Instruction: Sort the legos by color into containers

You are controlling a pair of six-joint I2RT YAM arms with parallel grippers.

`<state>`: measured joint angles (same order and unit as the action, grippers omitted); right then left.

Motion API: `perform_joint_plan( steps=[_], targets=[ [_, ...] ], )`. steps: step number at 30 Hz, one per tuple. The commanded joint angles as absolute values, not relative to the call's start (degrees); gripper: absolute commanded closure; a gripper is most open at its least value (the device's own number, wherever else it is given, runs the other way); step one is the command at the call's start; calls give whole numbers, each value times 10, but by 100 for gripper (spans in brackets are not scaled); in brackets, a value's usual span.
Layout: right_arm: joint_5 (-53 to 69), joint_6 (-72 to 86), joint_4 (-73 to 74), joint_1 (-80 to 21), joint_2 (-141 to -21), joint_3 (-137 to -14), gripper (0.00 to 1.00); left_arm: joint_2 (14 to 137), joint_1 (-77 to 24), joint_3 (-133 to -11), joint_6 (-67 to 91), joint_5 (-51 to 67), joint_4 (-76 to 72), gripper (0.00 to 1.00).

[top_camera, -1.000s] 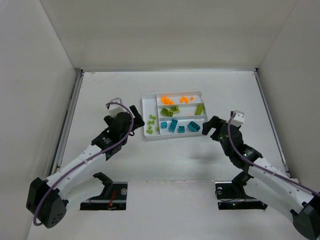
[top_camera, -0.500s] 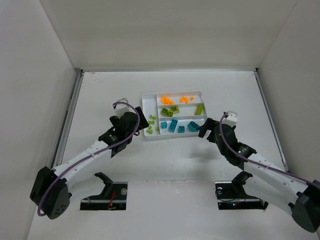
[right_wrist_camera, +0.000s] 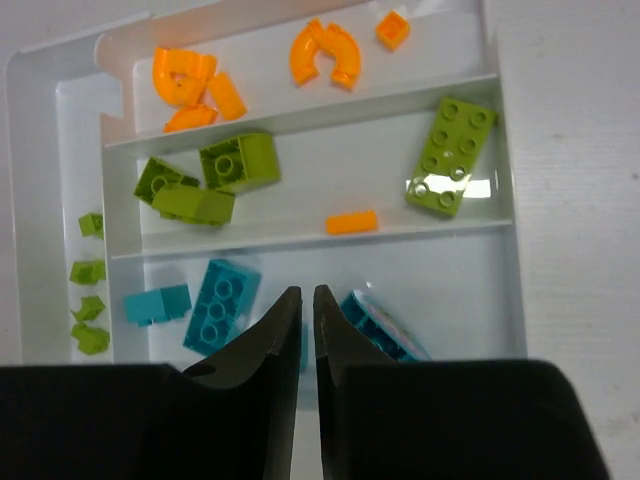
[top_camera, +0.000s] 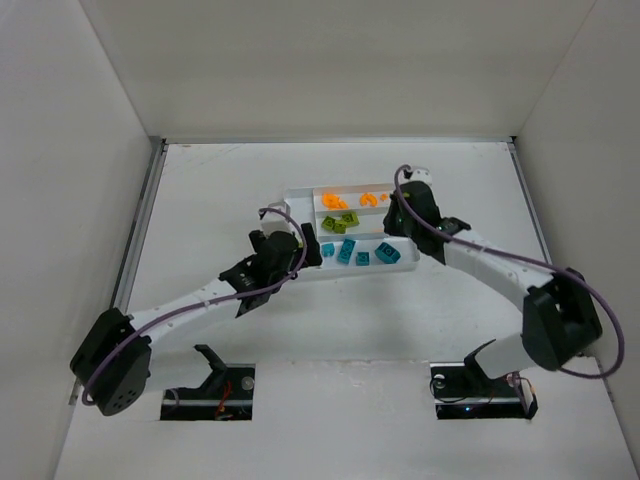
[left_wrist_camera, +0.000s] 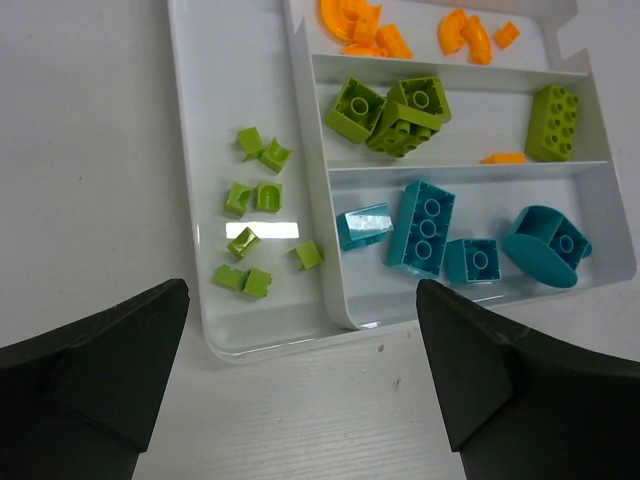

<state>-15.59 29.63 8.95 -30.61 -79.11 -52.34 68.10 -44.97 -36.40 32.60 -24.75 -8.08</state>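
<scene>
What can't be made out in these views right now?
- Top view: left tool covers the tray's narrow section, hiding the small green pieces.
- Right wrist view: shut right tool mostly hides the small teal brick and the tray's near edge.
- Left wrist view: top edge cuts off some orange bricks.

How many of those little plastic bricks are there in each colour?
Orange bricks: about 8 (some overlap in a heap)
Green bricks: 12 (4 large, 8 tiny)
Teal bricks: 4
Total: about 24
</scene>
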Motion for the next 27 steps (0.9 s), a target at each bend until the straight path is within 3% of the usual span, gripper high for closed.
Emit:
perform_joint_plan(
  steps=[1,4,8,10,11,13,16,19,27],
  targets=[
    [-106,248,151,-287,-874,-624,84,641,-451,-339,315,-239,-137,0],
    [-93,226,207,-279,-949,-703,83,608,-454,-309,312,-224,-178,1],
    [-79,200,285,-275,-1027,-789,81,588,-457,-285,314,-193,-207,36],
    [-85,193,313,-275,-1046,-816,76,588,-457,-278,311,-177,-217,40],
    [-85,191,322,-274,-1055,-827,67,590,-454,-274,310,-168,-223,40],
    [-90,185,344,-271,-1071,-849,39,592,-448,-264,319,-155,-237,39],
    [-98,177,368,-271,-1096,-880,23,598,-443,-253,328,-138,-255,35],
    [-100,172,394,-271,-1126,-915,21,599,-436,-244,335,-123,-264,35],
    [-101,179,416,-273,-1171,-947,32,584,-428,-229,346,-105,-276,34]
  ],
)
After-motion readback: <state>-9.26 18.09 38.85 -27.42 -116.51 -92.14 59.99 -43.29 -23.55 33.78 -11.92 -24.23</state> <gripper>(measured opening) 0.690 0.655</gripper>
